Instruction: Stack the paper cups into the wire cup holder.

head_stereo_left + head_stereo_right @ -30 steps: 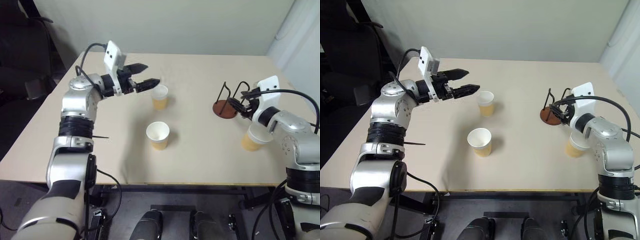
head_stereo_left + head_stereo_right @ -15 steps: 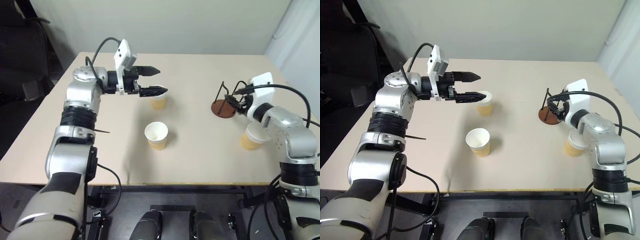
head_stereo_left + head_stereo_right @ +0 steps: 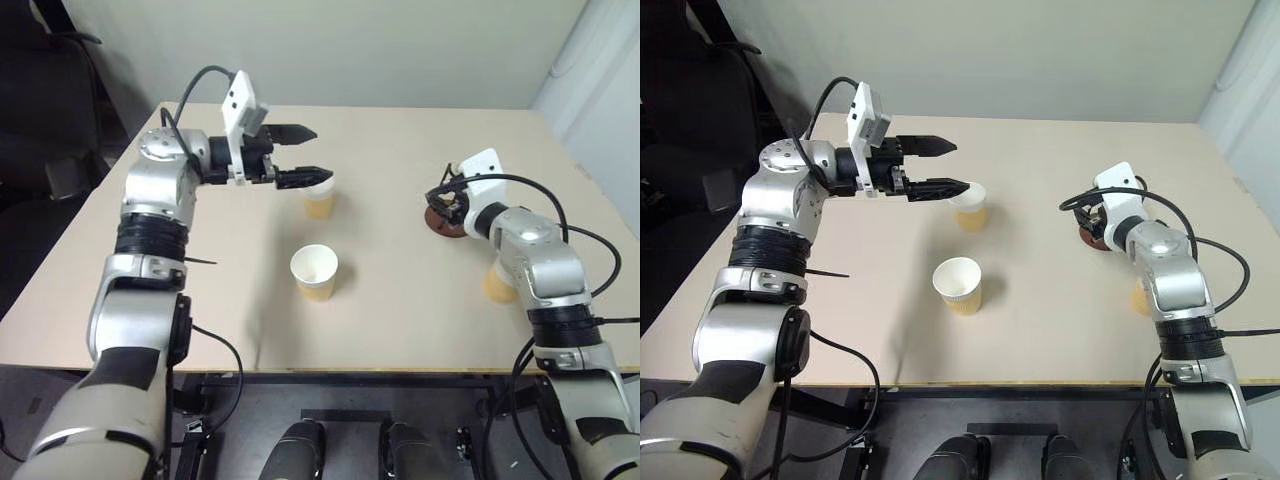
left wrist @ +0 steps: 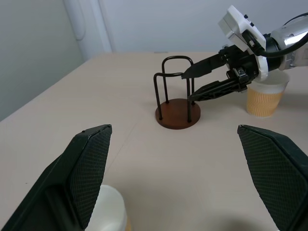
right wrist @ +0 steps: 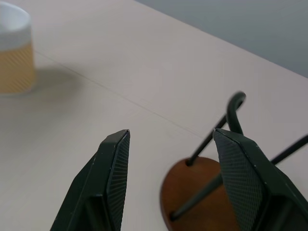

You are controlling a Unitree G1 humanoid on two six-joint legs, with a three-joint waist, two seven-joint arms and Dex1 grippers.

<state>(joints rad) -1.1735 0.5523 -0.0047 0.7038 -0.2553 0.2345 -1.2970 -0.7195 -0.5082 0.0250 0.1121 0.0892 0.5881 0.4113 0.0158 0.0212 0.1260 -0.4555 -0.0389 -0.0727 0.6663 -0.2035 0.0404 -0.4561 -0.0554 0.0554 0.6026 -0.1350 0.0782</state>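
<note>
Arms: both of mine reach out over the bench [image 3: 400, 300], left raised and bent across toward the middle, right stretched forward low.
Left pincer [image 3: 306, 155]: level, pointing to my right, fingers spread wide with nothing between them; its lower fingertip hangs much higher than the rim of the far cup.
Right pincer [image 4: 191, 86]: fingers parted and empty, tips right at the wire loops of the wire cup holder [image 4: 176, 101]; whether they touch the wire I cannot tell.
Wire cup holder: upright on its reddish-brown disc at my right side of the bench, no cup in it.
Far cup [image 3: 319, 201]: upright, middle of the bench, well below my left pincer.
Near cup [image 3: 315, 273]: upright, closer to me, well apart from both pincers.
Third cup [image 4: 265, 98]: upright beside my right forearm, near the holder.
</note>
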